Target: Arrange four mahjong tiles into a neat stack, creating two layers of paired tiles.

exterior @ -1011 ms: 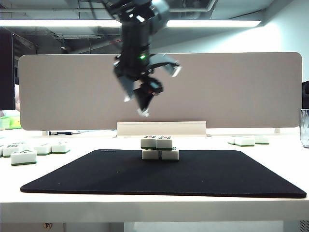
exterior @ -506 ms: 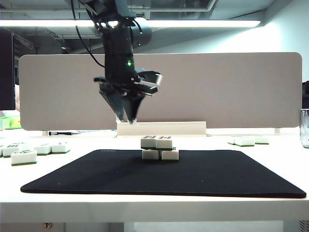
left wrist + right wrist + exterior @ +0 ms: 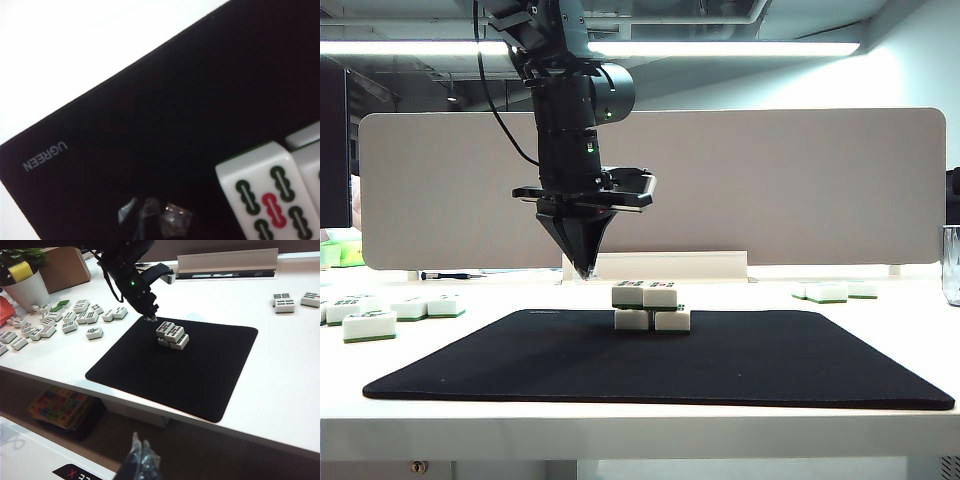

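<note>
Sitting on the black mat (image 3: 740, 365), the stack (image 3: 651, 307) lies just below and beside the left gripper (image 3: 584, 270), jaws together and empty. Its tiles look hard, slick, light; pinch opposite long sides. Right gripper (image 3: 140, 456), off the bench, looks shut.

The mahjong tiles (image 3: 651, 306) look like smooth, glossy white plastic with thin green backs and painted red and green marks on their faces. They sit on a black mat (image 3: 520, 365) with a matt, cloth-like surface and a pale printed logo (image 3: 44, 155) near one corner. The table (image 3: 280, 365) is smooth, white and slightly shiny. The left gripper (image 3: 585, 268) above the mat's far side is dark, glossy plastic or metal, its fingertips (image 3: 176, 219) wrapped in shiny, crinkled clear tape. The far screen (image 3: 800, 190) is matt beige.
</note>
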`<state>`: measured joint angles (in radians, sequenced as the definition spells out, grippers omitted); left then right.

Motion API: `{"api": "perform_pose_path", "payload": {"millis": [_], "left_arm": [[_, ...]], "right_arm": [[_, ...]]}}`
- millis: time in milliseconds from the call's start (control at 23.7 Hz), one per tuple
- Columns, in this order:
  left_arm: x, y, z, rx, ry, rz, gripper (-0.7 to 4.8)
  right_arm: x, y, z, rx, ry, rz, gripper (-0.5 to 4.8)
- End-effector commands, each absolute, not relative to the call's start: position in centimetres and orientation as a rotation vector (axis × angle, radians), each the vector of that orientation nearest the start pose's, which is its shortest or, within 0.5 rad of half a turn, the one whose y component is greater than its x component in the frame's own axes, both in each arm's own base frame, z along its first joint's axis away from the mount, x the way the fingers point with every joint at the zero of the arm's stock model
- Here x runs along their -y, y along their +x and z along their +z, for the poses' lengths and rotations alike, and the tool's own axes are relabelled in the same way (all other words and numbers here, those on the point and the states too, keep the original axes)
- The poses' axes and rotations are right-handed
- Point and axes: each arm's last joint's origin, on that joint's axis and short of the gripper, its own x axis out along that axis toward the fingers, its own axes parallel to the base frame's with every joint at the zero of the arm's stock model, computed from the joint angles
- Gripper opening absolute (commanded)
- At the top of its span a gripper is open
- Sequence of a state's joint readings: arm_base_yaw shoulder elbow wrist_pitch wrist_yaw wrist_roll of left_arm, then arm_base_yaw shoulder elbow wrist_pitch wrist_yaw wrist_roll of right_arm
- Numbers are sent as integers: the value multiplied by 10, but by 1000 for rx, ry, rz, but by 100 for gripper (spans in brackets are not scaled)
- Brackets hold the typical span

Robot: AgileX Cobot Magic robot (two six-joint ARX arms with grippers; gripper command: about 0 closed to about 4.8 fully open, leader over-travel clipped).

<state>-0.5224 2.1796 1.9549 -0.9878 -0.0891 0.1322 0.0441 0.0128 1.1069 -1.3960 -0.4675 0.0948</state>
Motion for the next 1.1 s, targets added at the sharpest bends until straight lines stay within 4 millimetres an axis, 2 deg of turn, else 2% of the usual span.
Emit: {"api": "perform_pose_path", "payload": {"millis": [42,337,716,1096], "left_arm": [[227,397,234,-1147,454,-469,-5],[231,399,226,-1169,399,-553,-5],[233,397,226,-1181,364,-615,-5],[233,397,226,-1180,363,-616,-5]], "right_arm": [[-9,-99,325,-292,148,498,-1],[-9,-99,325,-291,148,498,-1],[-9,-99,325,-291,148,498,-1],[-9,-99,325,-291,148,498,-1]]}}
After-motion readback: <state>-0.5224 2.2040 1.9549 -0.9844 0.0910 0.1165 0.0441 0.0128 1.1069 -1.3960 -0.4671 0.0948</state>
